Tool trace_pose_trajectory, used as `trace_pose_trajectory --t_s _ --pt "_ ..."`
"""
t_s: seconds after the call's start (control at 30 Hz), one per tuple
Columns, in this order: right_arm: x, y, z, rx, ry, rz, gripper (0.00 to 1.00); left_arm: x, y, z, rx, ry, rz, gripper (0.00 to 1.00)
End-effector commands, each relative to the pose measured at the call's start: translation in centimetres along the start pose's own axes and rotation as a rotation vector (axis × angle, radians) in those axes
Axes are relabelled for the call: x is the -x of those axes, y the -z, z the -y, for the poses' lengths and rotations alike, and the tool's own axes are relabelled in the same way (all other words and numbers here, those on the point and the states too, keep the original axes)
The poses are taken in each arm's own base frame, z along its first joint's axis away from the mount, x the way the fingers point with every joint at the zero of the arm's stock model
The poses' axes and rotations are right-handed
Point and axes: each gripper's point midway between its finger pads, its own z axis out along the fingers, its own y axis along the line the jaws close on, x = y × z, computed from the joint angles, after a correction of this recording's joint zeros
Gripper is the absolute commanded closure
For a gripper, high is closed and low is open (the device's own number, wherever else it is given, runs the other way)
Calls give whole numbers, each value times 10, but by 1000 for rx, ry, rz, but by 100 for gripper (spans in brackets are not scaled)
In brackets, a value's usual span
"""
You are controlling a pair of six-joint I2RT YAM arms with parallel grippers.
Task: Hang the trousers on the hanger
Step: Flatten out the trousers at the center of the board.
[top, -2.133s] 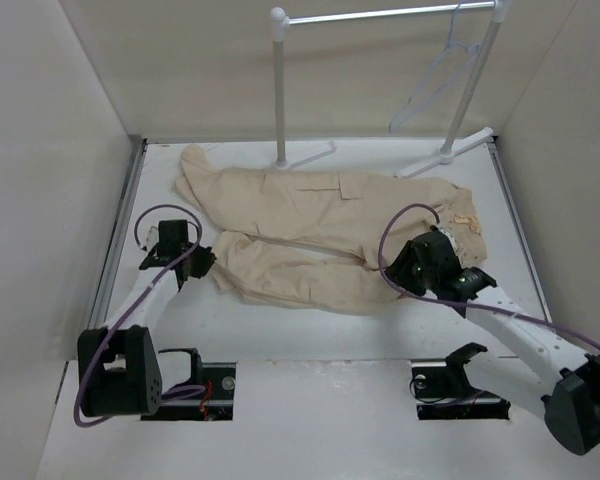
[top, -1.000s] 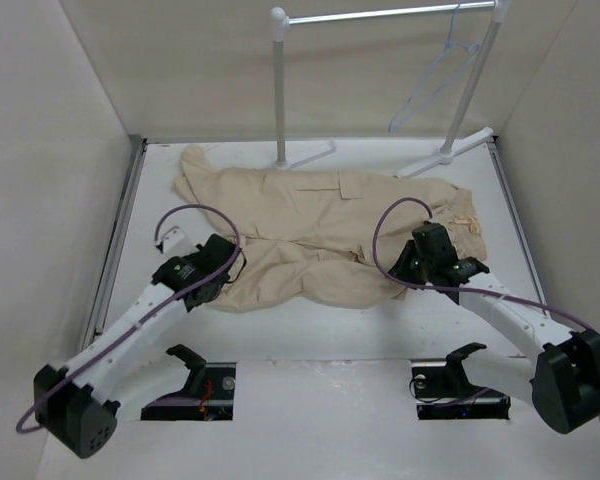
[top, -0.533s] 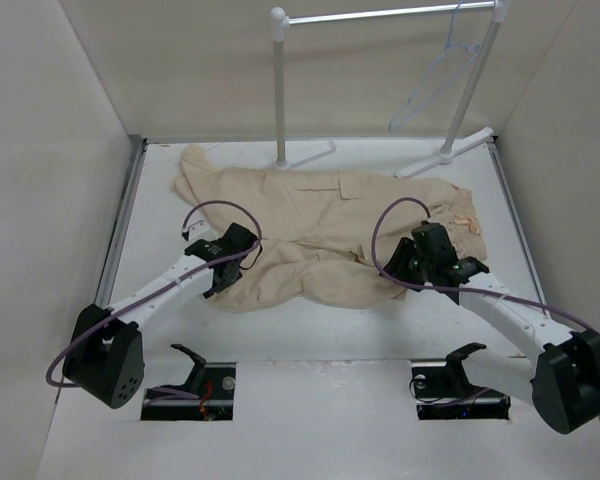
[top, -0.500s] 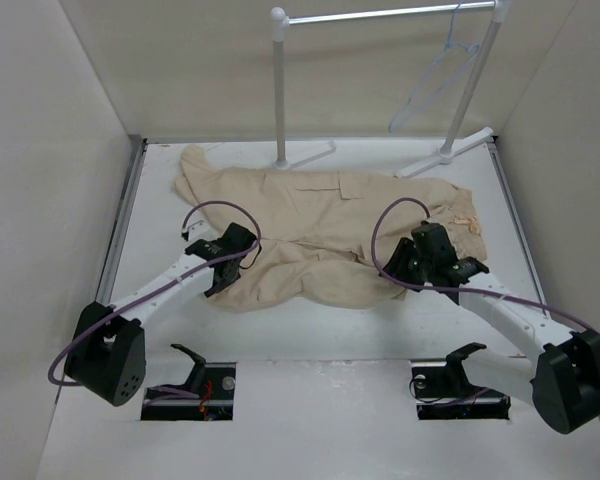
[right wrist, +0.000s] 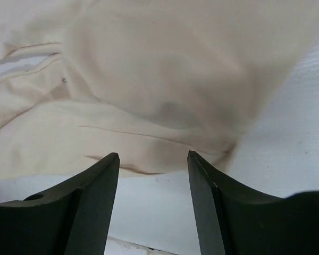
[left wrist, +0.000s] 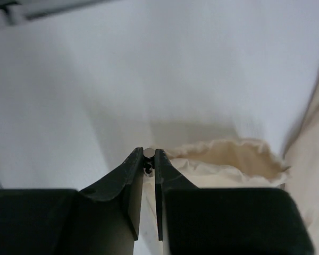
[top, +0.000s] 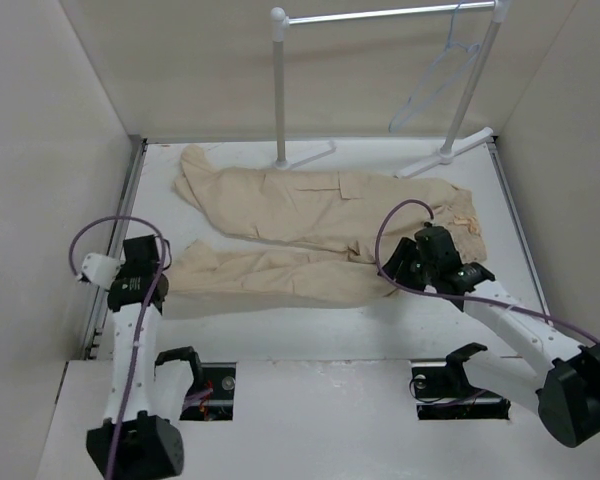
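Your left fingers (left wrist: 128, 183) are pressed together on the hem of a cuff of the trousers (top: 310, 215), out toward the left side of the desk (top: 310, 325). From there the near leg runs flat and fairly straight across to the right. The other leg lies behind it, its end near the back left corner. Your right fingers (right wrist: 95, 183) stand apart, holding nothing, low over the near edge of the cloth at the waist end on the right. The hanger (top: 435, 80) hangs by its hook from the white rail (top: 380, 15) at the back right, well apart from the trousers.
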Motion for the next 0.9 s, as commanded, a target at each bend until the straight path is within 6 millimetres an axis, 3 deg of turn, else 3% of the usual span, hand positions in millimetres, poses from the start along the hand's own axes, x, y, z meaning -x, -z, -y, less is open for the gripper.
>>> trace_pose_trajectory --t_s 0.0,0.17,0.23,0.27,0.33,0.4,0.47,0.57,0.63,0.77,0.87 --pt "-4 4 -8 32 -3 -2 39 15 -7 -45 160 101 0 100" --pt "-10 5 -7 35 10 -17 35 44 -23 -82 327 214 40 100" --pt "-11 7 -9 49 16 -23 34 46 -32 -86 368 219 29 89" --pt "-11 9 -9 55 23 -25 33 45 -34 -83 366 216 3 79" --pt "-11 11 -9 57 38 -26 33 52 -32 -64 294 207 -22 63" --pt "-11 12 -10 60 41 -21 33 67 -16 -35 157 202 26 52" --pt "-11 11 -10 61 40 -22 40 79 -5 -5 42 193 60 50" --pt "-11 7 -10 51 40 -33 75 63 -8 60 -99 96 -28 56" --pt "-10 8 -12 54 42 -32 87 47 -21 105 -155 40 -85 62" --pt "-7 10 -13 53 45 -23 89 34 -61 185 -205 -9 -119 63" --pt "-1 8 -5 21 29 -5 80 31 -96 237 -240 -16 -161 63"
